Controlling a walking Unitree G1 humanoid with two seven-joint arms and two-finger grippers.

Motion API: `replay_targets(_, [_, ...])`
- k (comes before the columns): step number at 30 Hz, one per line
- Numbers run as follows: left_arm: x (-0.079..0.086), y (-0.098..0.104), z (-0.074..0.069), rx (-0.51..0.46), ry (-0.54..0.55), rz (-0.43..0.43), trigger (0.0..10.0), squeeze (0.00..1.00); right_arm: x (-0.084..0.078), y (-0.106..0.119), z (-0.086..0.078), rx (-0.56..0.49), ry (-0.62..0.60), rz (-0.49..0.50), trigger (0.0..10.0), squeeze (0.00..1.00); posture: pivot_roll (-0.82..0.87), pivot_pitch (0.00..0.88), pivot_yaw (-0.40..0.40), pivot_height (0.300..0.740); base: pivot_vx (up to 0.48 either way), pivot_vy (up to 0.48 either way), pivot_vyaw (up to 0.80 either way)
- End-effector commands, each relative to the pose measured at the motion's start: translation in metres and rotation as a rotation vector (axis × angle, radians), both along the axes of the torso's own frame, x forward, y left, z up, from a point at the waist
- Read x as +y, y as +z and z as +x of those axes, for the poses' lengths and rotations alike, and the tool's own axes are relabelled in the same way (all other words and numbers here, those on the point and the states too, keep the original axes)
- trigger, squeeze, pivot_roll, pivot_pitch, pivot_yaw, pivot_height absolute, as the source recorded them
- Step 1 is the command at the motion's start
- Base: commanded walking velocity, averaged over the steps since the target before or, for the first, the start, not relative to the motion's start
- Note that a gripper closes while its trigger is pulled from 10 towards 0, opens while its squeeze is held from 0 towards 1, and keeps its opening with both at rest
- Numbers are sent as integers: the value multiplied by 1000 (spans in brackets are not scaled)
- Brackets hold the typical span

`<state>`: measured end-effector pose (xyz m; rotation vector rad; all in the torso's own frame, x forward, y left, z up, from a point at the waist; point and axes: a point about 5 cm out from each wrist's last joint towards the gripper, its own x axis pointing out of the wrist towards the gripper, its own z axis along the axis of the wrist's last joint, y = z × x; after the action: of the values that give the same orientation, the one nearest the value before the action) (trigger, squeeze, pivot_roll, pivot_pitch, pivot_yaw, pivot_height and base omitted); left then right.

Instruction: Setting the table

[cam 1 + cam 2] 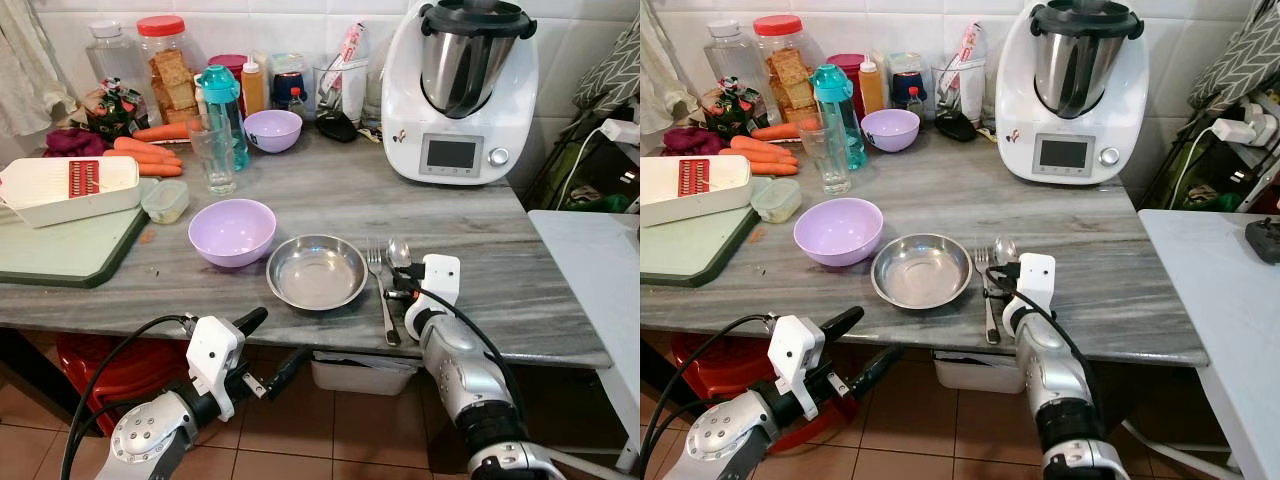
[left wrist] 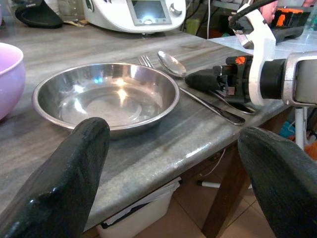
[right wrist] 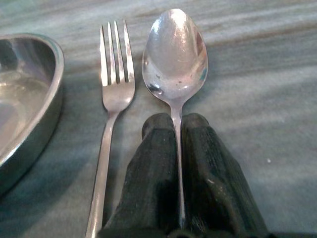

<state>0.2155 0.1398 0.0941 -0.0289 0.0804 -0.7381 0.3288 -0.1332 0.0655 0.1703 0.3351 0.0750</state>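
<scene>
Right end effector (image 3: 177,148) clenched on spoon (image 3: 174,54) handle, bowl of spoon at its 12 o'clock, flat on counter (image 1: 560,290). Fork (image 1: 381,285) just beside, dish (image 1: 316,271) at 9 o'clock. Left end effector (image 1: 268,350) released, just in front of counter edge.

You're at a grey counter (image 1: 300,195). A steel bowl (image 1: 316,271) sits near the front edge with a purple bowl (image 1: 232,232) just to its left, and a fork (image 1: 381,288) and spoon (image 1: 399,255) lie just to its right. Your right gripper (image 1: 402,292) rests on the counter at the spoon's handle. Your left gripper (image 1: 268,348) hovers just in front of the counter edge, fingers spread apart. A white kitchen machine (image 1: 460,95) stands at the back right.
</scene>
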Motion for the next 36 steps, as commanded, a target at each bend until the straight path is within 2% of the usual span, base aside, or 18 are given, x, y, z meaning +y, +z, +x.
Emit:
replay_targets(1, [0, 0, 1, -4, -4, 10, 10000, 0, 0, -18, -11, 84, 2, -7, 10000, 0, 53, 0, -3, 740, 0, 0, 0])
replay_targets(2, [0, 1, 2, -3, -4, 10, 10000, 0, 0, -20, -13, 87, 0, -1, 10000, 702, 53, 0, -3, 740, 0, 0, 0])
replay_targets(3, [0, 1, 2, -3, -4, 10, 10000, 0, -1, -20, -13, 88, -1, 3, 10000, 702, 53, 0, -3, 740, 0, 0, 0])
replay_targets(4, [0, 1, 2, -3, -4, 10, 10000, 0, -1, -20, -14, 90, -2, 7, 10000, 1000, 53, 0, -3, 740, 0, 0, 0])
replay_targets(17, [-1, 1, 4, -1, -2, 11, 10000, 0, -11, -19, -14, 85, -32, -29, 10000, 1000, 48, 0, 0, 740, 0, 0, 0])
replay_targets(21, [0, -1, 4, 1, 1, 14, 10000, 0, -11, -13, -11, 46, -21, -36, 10000, 1000, 54, 0, 1, 740, 0, 0, 0])
replay_targets(22, [0, -1, 4, 1, 2, 14, 10000, 0, -12, -12, -11, 47, -22, -42, 10000, 294, 55, 0, 2, 740, 0, 0, 0])
replay_targets(23, [0, -1, 4, 1, 3, 14, 10000, 0, -12, -12, -11, 48, -25, -33, 10000, 0, 55, 0, 2, 740, 0, 0, 0])
replay_targets(25, [0, -1, 4, 2, 4, 14, 10000, 0, -11, -11, -11, 43, -26, -16, 10000, 0, 55, 0, 2, 740, 0, 0, 0])
replay_targets(26, [0, -1, 4, 2, 5, 14, 10000, 0, -12, -11, -12, 39, -29, -14, 0, 0, 55, 0, 2, 740, 0, 0, 0])
replay_targets(32, [0, -2, 5, 2, 6, 12, 10000, 0, -12, -13, -13, 51, -28, -33, 0, 0, 53, 0, 2, 740, 0, 0, 0])
replay_targets(34, [0, -2, 5, 2, 6, 11, 10000, 0, -12, -13, -13, 47, -21, -29, 706, 0, 50, 0, 3, 740, 0, 0, 0])
replay_targets(35, [-1, -2, 5, 3, 7, 11, 10000, 0, -11, -12, -13, 44, -9, -28, 2471, 0, 50, 0, 3, 740, 0, 0, 0])
replay_targets(36, [-1, -2, 6, 3, 8, 10, 10000, 0, -11, -12, -13, 45, -5, -34, 10000, 0, 50, 0, 3, 740, 0, 0, 0])
